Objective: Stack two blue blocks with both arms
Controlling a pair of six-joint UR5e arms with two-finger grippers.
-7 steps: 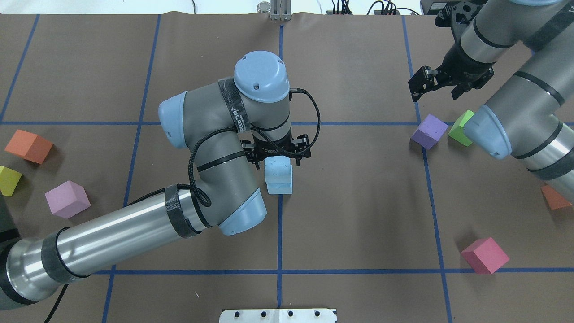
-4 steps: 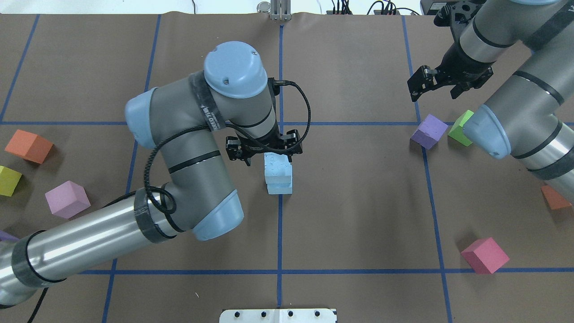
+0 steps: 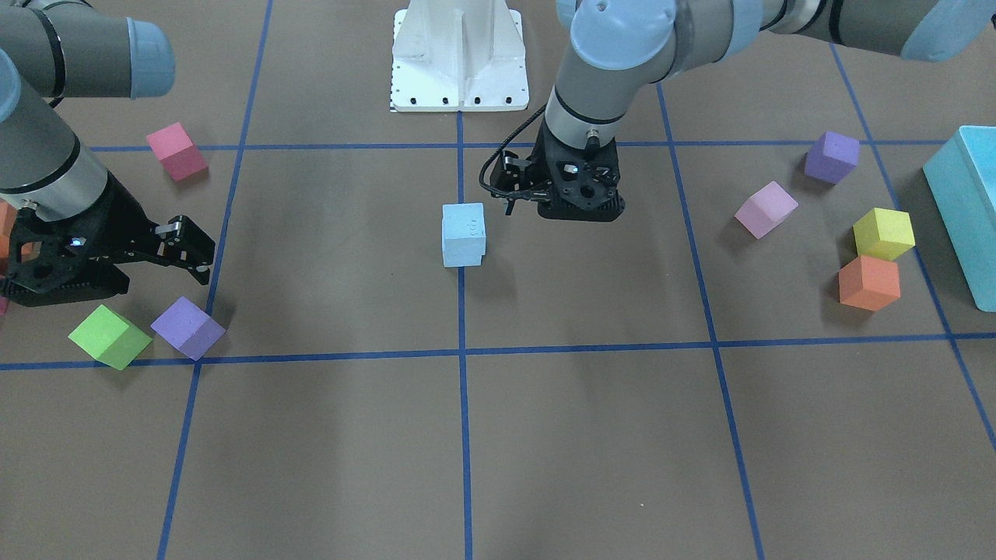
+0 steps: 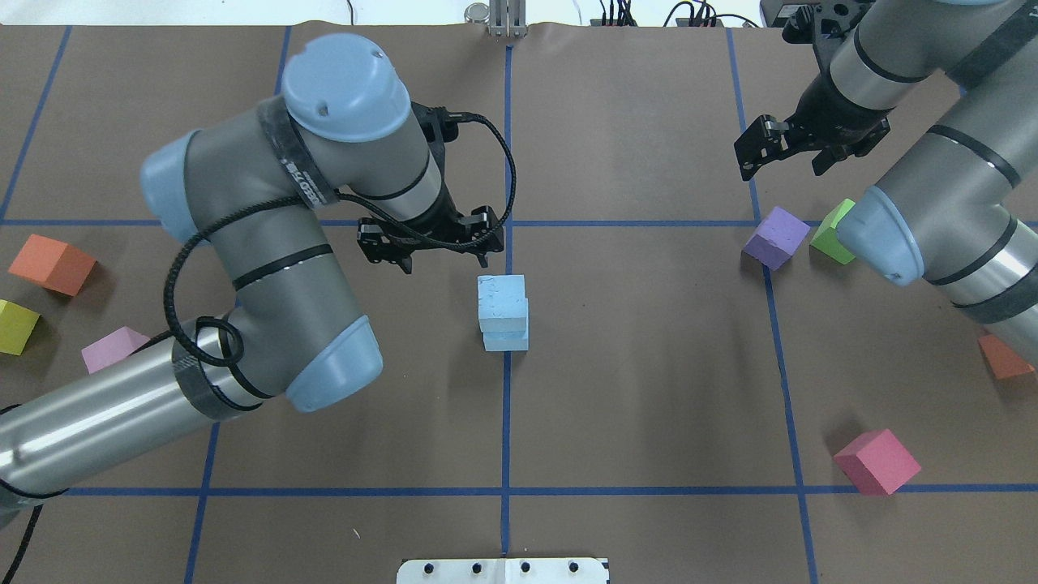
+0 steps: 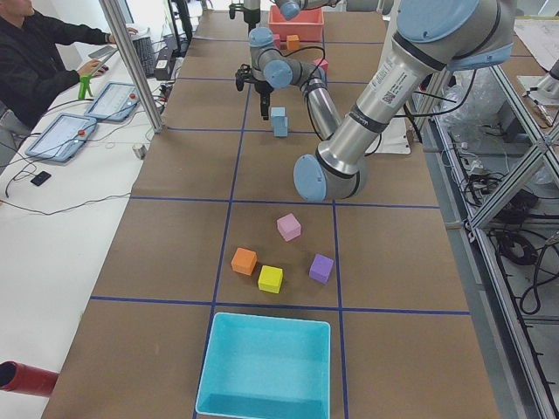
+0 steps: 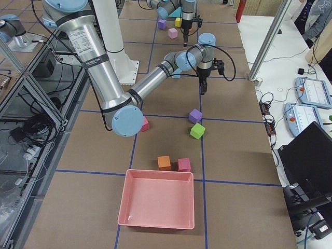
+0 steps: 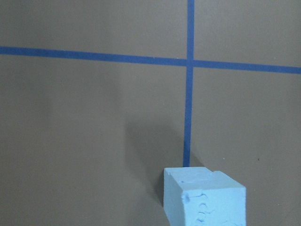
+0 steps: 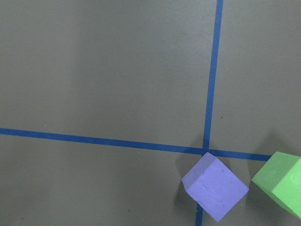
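Observation:
The two blue blocks stand stacked at the table's middle on a blue tape line, the upper block [image 4: 501, 298] slightly offset on the lower block [image 4: 507, 338]. The stack also shows in the front view [image 3: 463, 233]. My left gripper [image 4: 443, 261] is open and empty, just beyond and to the left of the stack, not touching it. Its wrist view shows the upper block's top [image 7: 204, 197] at the bottom edge. My right gripper [image 4: 780, 172] is open and empty at the far right, above the table beyond a purple cube [image 4: 777, 237]; it also shows in the front view [image 3: 204, 257].
A green cube [image 4: 834, 231] lies next to the purple one. A red-pink cube [image 4: 877, 461] and an orange cube [image 4: 1001, 357] lie on the right. Orange [image 4: 53, 264], yellow [image 4: 16, 326] and pink [image 4: 113, 350] cubes lie on the left. A turquoise bin [image 3: 965, 202] stands at the left end.
My left gripper has drawn back from the upper blue block and moved left and farther away; the block stays on the lower one. The right gripper has barely moved.

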